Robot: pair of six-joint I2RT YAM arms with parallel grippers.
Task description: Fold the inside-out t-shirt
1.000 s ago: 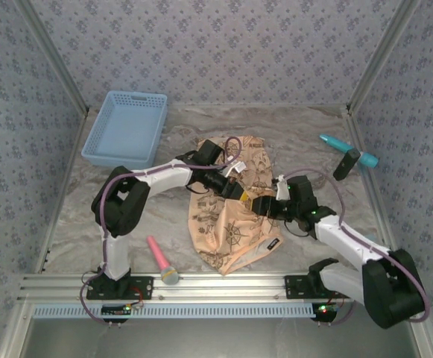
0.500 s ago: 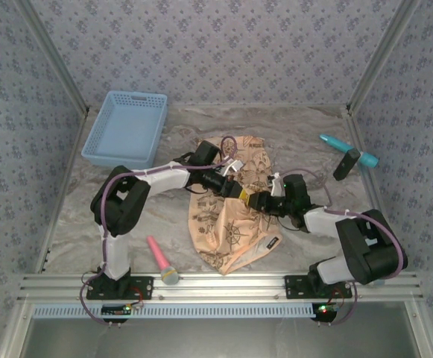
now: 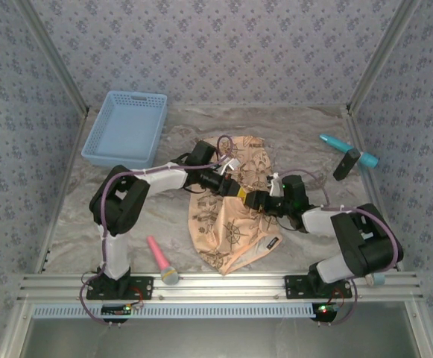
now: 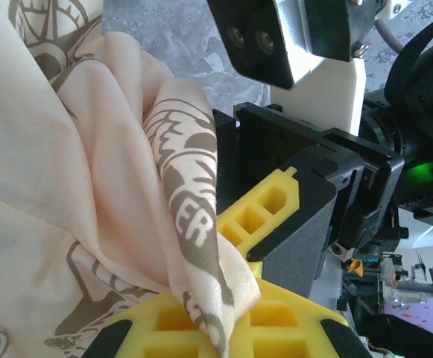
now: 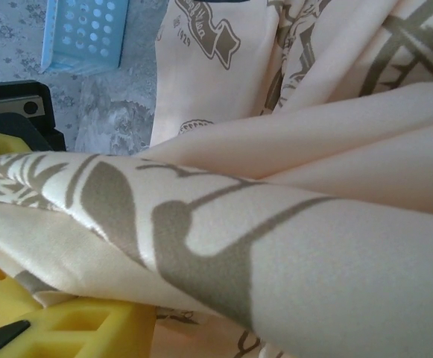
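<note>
The inside-out t-shirt point(image 3: 235, 220) lies crumpled in the middle of the table, peach-tan with dark brown emblems. My left gripper point(image 3: 236, 192) reaches over it from the left. In the left wrist view this gripper point(image 4: 223, 317) is shut on a raised fold of the t-shirt point(image 4: 89, 171), pinched between yellow fingers point(image 4: 298, 335). My right gripper point(image 3: 256, 200) meets it tip to tip from the right. One of its yellow fingers point(image 4: 264, 205) sits just beside the pinched fold. In the right wrist view a thick fold of cloth point(image 5: 276, 224) drapes over the lower yellow finger point(image 5: 59, 328) and hides the jaws.
A blue basket point(image 3: 127, 127) stands at the back left and also appears as the blue basket point(image 5: 82, 33) in the right wrist view. A pink microphone point(image 3: 160, 259) lies near the front rail. A teal tool point(image 3: 346, 145) and a black object point(image 3: 346, 164) lie at the back right.
The right arm has folded in, its elbow swinging toward the base, and its gripper has slid left up to the left gripper. The left gripper has kept its hold and shifted slightly left.
</note>
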